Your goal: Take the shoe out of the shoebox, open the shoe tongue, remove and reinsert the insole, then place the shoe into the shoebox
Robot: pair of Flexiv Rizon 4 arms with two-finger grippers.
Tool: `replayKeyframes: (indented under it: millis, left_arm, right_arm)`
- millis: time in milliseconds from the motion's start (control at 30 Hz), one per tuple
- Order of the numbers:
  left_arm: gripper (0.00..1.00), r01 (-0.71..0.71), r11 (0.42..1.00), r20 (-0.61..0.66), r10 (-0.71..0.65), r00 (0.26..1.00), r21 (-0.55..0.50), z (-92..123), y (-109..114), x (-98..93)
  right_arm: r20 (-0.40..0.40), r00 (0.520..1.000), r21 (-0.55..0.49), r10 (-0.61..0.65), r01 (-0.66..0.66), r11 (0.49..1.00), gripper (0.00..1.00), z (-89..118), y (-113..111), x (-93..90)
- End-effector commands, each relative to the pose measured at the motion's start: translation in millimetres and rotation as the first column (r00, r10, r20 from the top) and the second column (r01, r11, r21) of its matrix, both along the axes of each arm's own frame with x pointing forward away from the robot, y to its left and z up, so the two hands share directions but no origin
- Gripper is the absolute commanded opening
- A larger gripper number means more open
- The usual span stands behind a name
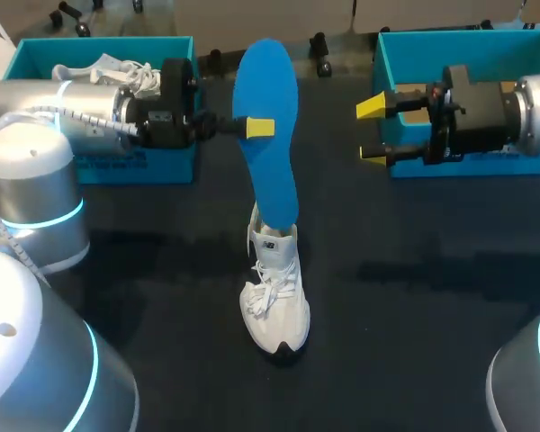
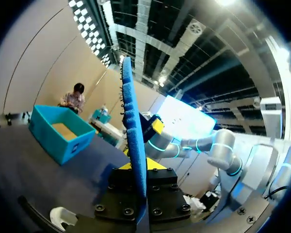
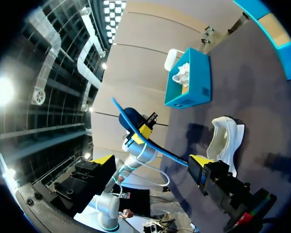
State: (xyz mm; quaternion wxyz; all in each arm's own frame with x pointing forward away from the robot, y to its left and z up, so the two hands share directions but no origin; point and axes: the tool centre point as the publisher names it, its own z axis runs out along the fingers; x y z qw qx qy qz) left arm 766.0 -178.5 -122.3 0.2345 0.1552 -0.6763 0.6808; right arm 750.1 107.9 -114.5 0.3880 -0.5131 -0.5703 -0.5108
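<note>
Evidently in the insole step. Clamped with the left claw (image 1: pixel 259 126) on the blue insole (image 1: pixel 272 184) about its middle, holding it upright and edge-on between the fingers. Straight below that claw, lower end of the insole in the air above the white sneaker (image 1: pixel 276 306) on the dark surface (image 1: pixel 414 297). Across from it, right claw (image 1: pixel 372 131) spread apart and empty, in front of the teal shoebox (image 1: pixel 486 166). Behind the left claw, a second teal shoebox (image 1: pixel 135 166) with a white shoe (image 1: pixel 117 67) inside. Next, probably: lift clear, then feed the insole back down the sneaker's opening, keeping it straight, perhaps steadying the sneaker with the right claw.
</note>
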Motion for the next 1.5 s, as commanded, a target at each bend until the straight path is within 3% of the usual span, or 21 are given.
replayKeyframes:
  millis: [33,433,533,667,833,1367,1433,1500]
  left_arm:
    - [0.00,0.059,0.976,0.635,0.089,0.768,-0.209,-2.1,1.1,-1.7]
    - [0.00,0.143,0.986,0.921,0.022,0.388,-0.084,-13.7,9.5,8.6]
    - [0.00,0.128,0.988,0.939,0.041,0.342,-0.090,-12.4,9.6,12.1]
    - [0.00,0.083,0.995,0.948,0.019,0.317,-0.048,-10.3,9.8,16.7]
    - [0.00,0.040,0.994,0.965,0.086,0.248,-0.099,-4.7,12.7,23.9]
    - [0.00,0.040,0.994,0.965,0.086,0.248,-0.099,-4.7,12.7,23.9]
    - [0.00,0.037,0.992,0.974,0.111,0.199,-0.121,-5.4,13.4,22.8]
    - [0.00,0.053,0.991,0.988,0.119,0.096,-0.125,-5.5,14.3,21.9]
  right_arm:
    - [-0.001,1.000,-0.001,-0.002,0.002,1.000,1.00,0.2,2.0,0.4]
    - [-0.001,1.000,-0.001,-0.002,0.002,1.000,1.00,0.2,2.0,0.4]
    - [-0.001,1.000,-0.001,-0.002,0.002,1.000,1.00,0.2,2.0,0.4]
    - [-0.001,1.000,-0.001,-0.002,0.002,1.000,1.00,0.2,2.0,0.4]
    - [-0.001,1.000,-0.001,-0.002,0.002,1.000,1.00,0.2,2.0,0.4]
    - [-0.001,1.000,-0.001,-0.002,0.002,1.000,1.00,0.2,2.0,0.4]
    - [-0.001,1.000,-0.001,-0.002,0.002,1.000,1.00,0.2,2.0,0.4]
    - [-0.001,1.000,-0.001,-0.002,0.002,1.000,1.00,0.2,2.0,0.4]
